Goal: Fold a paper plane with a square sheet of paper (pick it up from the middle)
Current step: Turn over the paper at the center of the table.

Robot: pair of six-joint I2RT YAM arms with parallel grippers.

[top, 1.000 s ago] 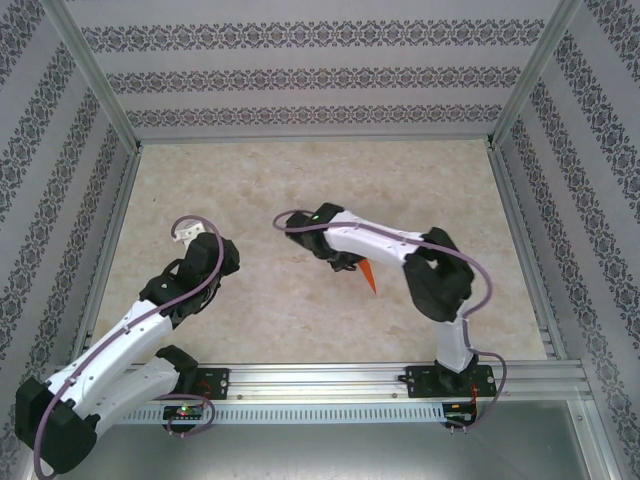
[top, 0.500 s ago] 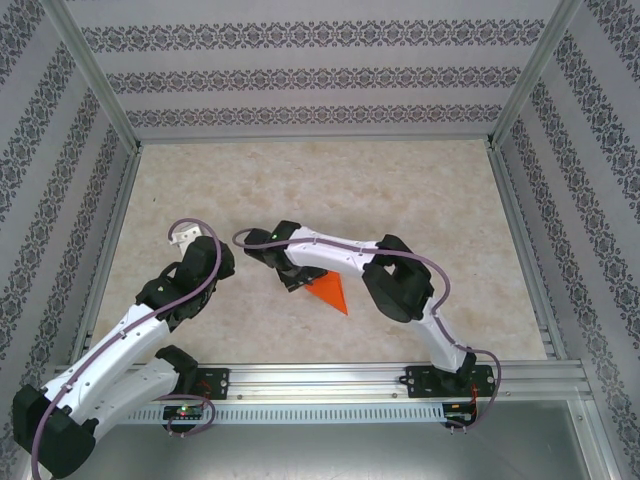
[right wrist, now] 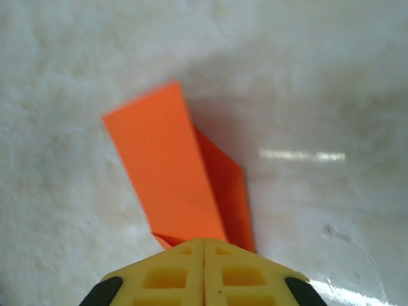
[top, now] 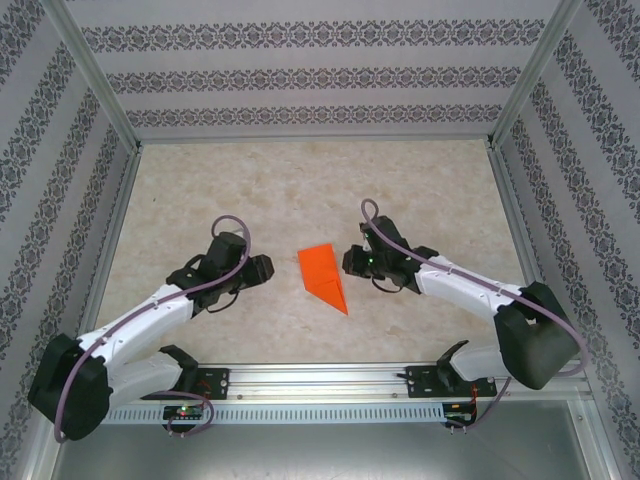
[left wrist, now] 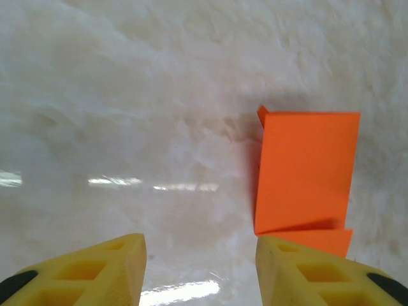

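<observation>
The square sheet of paper [top: 322,274] is bright orange and folded into a narrow pointed shape, lying on the table between both arms. In the left wrist view the paper [left wrist: 306,172] lies ahead and to the right, its near edge right by my right fingertip [left wrist: 280,255]. My left gripper [top: 267,268] sits left of the paper, and the left gripper [left wrist: 197,245] is open with bare table between its fingers. My right gripper [top: 348,262] sits at the paper's right side. The right gripper [right wrist: 204,242] is shut, its tip at the near edge of the paper [right wrist: 169,172], where one flap stands raised.
The marble-look table [top: 300,180] is boxed in by patterned walls [top: 300,75] and aluminium frame posts [top: 95,80]. A metal rail [top: 320,378] with the arm bases runs along the near edge.
My right arm swung from over the paper to its right side, letting the paper go and shutting again. The left gripper moved right toward the paper and opened wider.
</observation>
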